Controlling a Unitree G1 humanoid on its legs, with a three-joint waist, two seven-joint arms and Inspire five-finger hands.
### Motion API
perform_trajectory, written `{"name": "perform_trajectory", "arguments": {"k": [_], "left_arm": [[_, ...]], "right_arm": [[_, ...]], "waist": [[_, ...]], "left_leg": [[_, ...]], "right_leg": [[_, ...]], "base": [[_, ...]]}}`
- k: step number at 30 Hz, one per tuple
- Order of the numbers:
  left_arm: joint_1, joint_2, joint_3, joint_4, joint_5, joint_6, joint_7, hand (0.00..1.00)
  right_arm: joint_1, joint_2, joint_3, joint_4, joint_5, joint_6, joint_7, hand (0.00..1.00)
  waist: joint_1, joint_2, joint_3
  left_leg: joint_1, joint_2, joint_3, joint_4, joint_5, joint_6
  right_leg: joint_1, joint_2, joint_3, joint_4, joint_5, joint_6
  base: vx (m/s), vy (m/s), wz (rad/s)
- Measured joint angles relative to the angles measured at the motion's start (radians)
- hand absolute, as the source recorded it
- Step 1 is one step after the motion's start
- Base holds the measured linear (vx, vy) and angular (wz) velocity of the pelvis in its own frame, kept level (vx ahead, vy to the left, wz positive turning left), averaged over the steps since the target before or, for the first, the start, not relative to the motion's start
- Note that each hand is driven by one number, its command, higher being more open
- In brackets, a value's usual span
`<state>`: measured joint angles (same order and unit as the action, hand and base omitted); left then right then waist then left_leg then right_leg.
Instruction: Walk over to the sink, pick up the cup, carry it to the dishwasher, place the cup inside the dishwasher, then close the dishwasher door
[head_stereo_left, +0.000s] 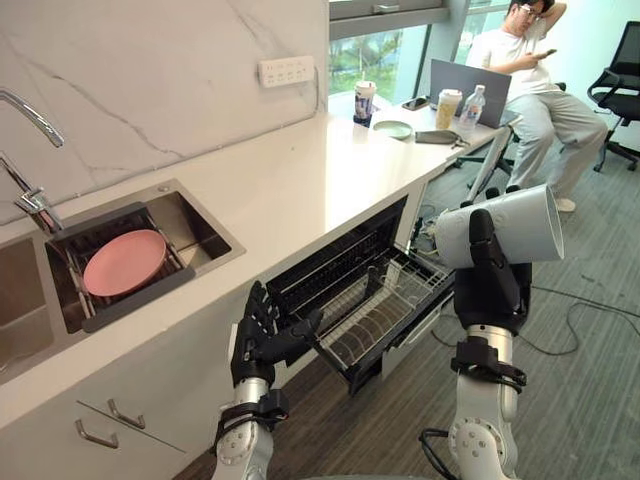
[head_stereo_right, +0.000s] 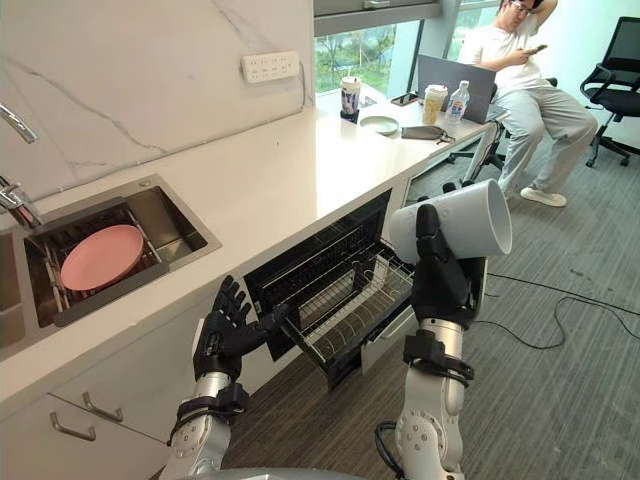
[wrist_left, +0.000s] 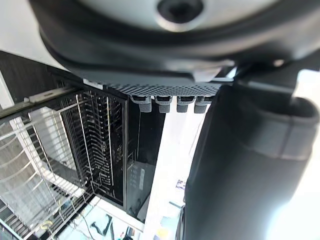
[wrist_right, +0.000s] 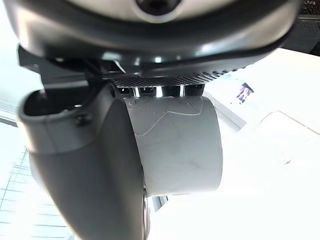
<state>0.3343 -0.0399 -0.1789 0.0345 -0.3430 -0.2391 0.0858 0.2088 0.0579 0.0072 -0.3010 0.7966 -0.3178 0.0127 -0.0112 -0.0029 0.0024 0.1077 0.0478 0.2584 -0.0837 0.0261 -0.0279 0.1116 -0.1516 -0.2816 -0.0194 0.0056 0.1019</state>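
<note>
My right hand (head_stereo_left: 490, 285) is shut on a pale grey cup (head_stereo_left: 505, 228), held on its side with the mouth pointing right, above the right end of the open dishwasher. The cup (wrist_right: 180, 145) sits between this hand's thumb and fingers in the right wrist view. The dishwasher (head_stereo_left: 340, 262) sits under the white counter with its wire rack (head_stereo_left: 375, 310) pulled out and nothing in it. My left hand (head_stereo_left: 262, 340) is open with spread fingers, just left of the rack's front corner and holding nothing. The rack (wrist_left: 55, 165) shows past the left hand's fingers.
The sink (head_stereo_left: 205, 235) at left holds a pink plate (head_stereo_left: 124, 262) on a dark rack, with a tap (head_stereo_left: 30, 115) above. At the counter's far end are drinks cups, a bottle, a laptop and a small plate (head_stereo_left: 392, 129). A seated person (head_stereo_left: 530, 85) and an office chair (head_stereo_left: 620, 90) are beyond.
</note>
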Motion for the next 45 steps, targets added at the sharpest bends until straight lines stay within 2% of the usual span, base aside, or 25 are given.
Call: {"name": "perform_trajectory", "arguments": {"k": [3, 5, 7, 9, 10, 11, 13, 15, 18, 21, 25, 27, 28, 30, 34, 38, 42, 45], "left_arm": [[0.003, 0.003, 0.006, 0.003, -0.021, 0.03, -0.065, 1.0], [0.004, 0.008, 0.002, 0.055, -0.02, 0.063, -0.135, 1.0], [0.004, 0.019, 0.0, 0.141, -0.014, 0.083, -0.155, 1.0], [0.004, 0.023, 0.005, 0.248, 0.009, 0.103, -0.15, 1.0], [0.005, 0.027, 0.026, 0.35, 0.028, 0.127, -0.118, 1.0], [0.004, 0.028, 0.031, 0.368, 0.028, 0.127, -0.113, 1.0], [0.004, 0.048, 0.075, 0.459, 0.032, 0.138, -0.087, 1.0], [0.008, 0.082, 0.161, 0.542, 0.075, 0.14, -0.06, 1.0], [0.023, 0.131, 0.238, 0.562, 0.119, 0.135, -0.04, 1.0], [0.048, 0.142, 0.293, 0.563, 0.15, 0.114, -0.037, 1.0], [0.046, 0.139, 0.31, 0.563, 0.15, 0.11, -0.04, 1.0], [0.029, 0.14, 0.312, 0.563, 0.15, 0.109, -0.04, 1.0], [0.0, 0.143, 0.318, 0.563, 0.15, 0.108, -0.04, 1.0], [-0.017, 0.146, 0.329, 0.563, 0.149, 0.108, -0.04, 1.0], [-0.08, 0.183, 0.33, 0.553, 0.145, 0.1, -0.039, 1.0], [-0.089, 0.194, 0.332, 0.521, 0.128, 0.1, -0.038, 1.0], [-0.1, 0.193, 0.33, 0.516, 0.125, 0.1, -0.041, 1.0], [-0.109, 0.193, 0.33, 0.515, 0.12, 0.101, -0.042, 1.0]], "right_arm": [[0.001, -0.001, -0.006, 0.0, -0.033, 0.025, 0.0, 0.0], [0.0, -0.008, -0.028, 0.007, -0.089, 0.077, 0.004, 0.0], [-0.007, -0.022, -0.044, 0.034, -0.148, 0.113, 0.006, 0.0], [-0.024, -0.056, -0.057, 0.082, -0.217, 0.143, 0.006, 0.0], [-0.053, -0.092, -0.082, 0.141, -0.294, 0.188, 0.009, 0.0], [-0.057, -0.098, -0.085, 0.153, -0.303, 0.194, 0.01, 0.0], [-0.092, -0.137, -0.11, 0.235, -0.375, 0.238, 0.027, 0.0], [-0.138, -0.208, -0.125, 0.372, -0.453, 0.297, 0.044, 0.0], [-0.186, -0.275, -0.128, 0.533, -0.485, 0.368, 0.08, 0.0], [-0.239, -0.309, -0.125, 0.666, -0.485, 0.424, 0.136, 0.0], [-0.308, -0.356, -0.09, 0.789, -0.505, 0.436, 0.163, 0.0], [-0.377, -0.381, -0.067, 0.863, -0.507, 0.436, 0.158, 0.0], [-0.448, -0.397, -0.066, 0.925, -0.505, 0.436, 0.153, 0.0], [-0.496, -0.411, -0.058, 0.962, -0.503, 0.436, 0.149, 0.0], [-0.657, -0.476, -0.057, 1.098, -0.459, 0.437, 0.146, 0.0], [-0.743, -0.535, -0.057, 1.161, -0.442, 0.438, 0.183, 0.0], [-0.84, -0.601, -0.061, 1.196, -0.442, 0.438, 0.241, 0.0], [-0.884, -0.622, -0.063, 1.197, -0.45, 0.439, 0.272, 0.0]], "waist": [[-0.001, 0.003, -0.002], [0.001, 0.005, -0.007], [0.001, 0.005, -0.01], [0.0, 0.003, -0.012], [0.001, 0.002, -0.012], [0.001, 0.002, -0.012], [0.001, 0.0, -0.011], [0.018, -0.005, -0.007], [0.049, -0.01, -0.001], [0.059, -0.011, 0.022], [0.081, -0.016, 0.073], [0.082, -0.021, 0.115], [0.093, -0.032, 0.154], [0.107, -0.04, 0.173], [0.15, -0.052, 0.257], [0.19, -0.057, 0.299], [0.213, -0.057, 0.334], [0.223, -0.057, 0.351]], "left_leg": [[-0.001, 0.002, -0.001, 0.0, 0.001, -0.002], [-0.002, 0.002, -0.003, -0.001, 0.003, -0.003], [-0.002, 0.002, -0.004, -0.001, 0.003, -0.004], [-0.004, 0.002, -0.005, -0.001, 0.004, -0.004], [-0.009, 0.001, -0.012, -0.001, 0.009, -0.001], [-0.011, 0.001, -0.014, -0.001, 0.009, 0.0], [-0.022, 0.0, -0.031, -0.001, 0.017, 0.0], [-0.036, -0.001, -0.061, -0.001, 0.027, -0.002], [-0.054, -0.006, -0.096, -0.001, 0.041, 0.0], [-0.062, -0.014, -0.125, -0.001, 0.051, 0.003], [-0.091, -0.019, -0.146, -0.001, 0.066, 0.009], [-0.121, -0.02, -0.164, -0.001, 0.081, 0.01], [-0.15, -0.02, -0.178, 0.0, 0.096, 0.013], [-0.165, -0.02, -0.182, 0.0, 0.103, 0.015], [-0.208, -0.03, -0.23, 0.001, 0.125, 0.024], [-0.227, -0.028, -0.246, 0.001, 0.132, 0.028], [-0.249, -0.026, -0.27, 0.007, 0.132, 0.026], [-0.268, -0.024, -0.277, 0.017, 0.131, 0.027]], "right_leg": [[0.0, 0.0, -0.001, 0.0, 0.0, 0.0], [0.0, 0.0, -0.003, 0.0, 0.0, 0.0], [-0.001, 0.001, -0.004, 0.0, -0.001, 0.0], [-0.003, 0.003, -0.004, 0.0, -0.001, 0.0], [-0.005, 0.003, -0.009, -0.001, 0.0, 0.001], [-0.006, 0.003, -0.011, -0.001, 0.0, 0.001], [-0.006, 0.003, -0.029, -0.003, 0.0, 0.001], [-0.005, 0.005, -0.059, -0.007, 0.0, 0.001], [-0.003, 0.006, -0.091, -0.009, 0.0, 0.001], [0.005, 0.002, -0.121, -0.009, 0.001, 0.002], [-0.015, -0.003, -0.138, -0.003, 0.008, 0.003], [-0.034, -0.003, -0.157, -0.003, 0.017, 0.001], [-0.055, -0.002, -0.166, -0.003, 0.027, -0.003], [-0.065, -0.001, -0.17, -0.002, 0.032, -0.004], [-0.083, -0.008, -0.214, 0.004, 0.039, -0.004], [-0.095, -0.009, -0.229, 0.012, 0.041, -0.005], [-0.117, -0.014, -0.245, 0.049, 0.04, -0.007], [-0.145, -0.025, -0.256, 0.094, 0.03, -0.022]], "base": [[-0.01, -0.007, 0.0], [0.0, 0.0, 0.0], [0.0, 0.0, 0.0], [-0.01, -0.009, 0.02], [-0.01, -0.012, 0.06], [-0.01, -0.022, 0.18], [-0.02, -0.026, 0.25], [-0.03, -0.031, 0.35], [-0.04, -0.02, 0.35], [-0.06, 0.001, 0.32], [-0.09, 0.033, 0.18], [-0.1, 0.043, 0.28], [-0.09, 0.043, 0.24], [-0.05, 0.034, 0.15], [-0.02, 0.032, 0.31], [0.01, 0.005, 0.18], [-0.01, 0.01, 0.17], [-0.02, 0.015, 0.08]]}}
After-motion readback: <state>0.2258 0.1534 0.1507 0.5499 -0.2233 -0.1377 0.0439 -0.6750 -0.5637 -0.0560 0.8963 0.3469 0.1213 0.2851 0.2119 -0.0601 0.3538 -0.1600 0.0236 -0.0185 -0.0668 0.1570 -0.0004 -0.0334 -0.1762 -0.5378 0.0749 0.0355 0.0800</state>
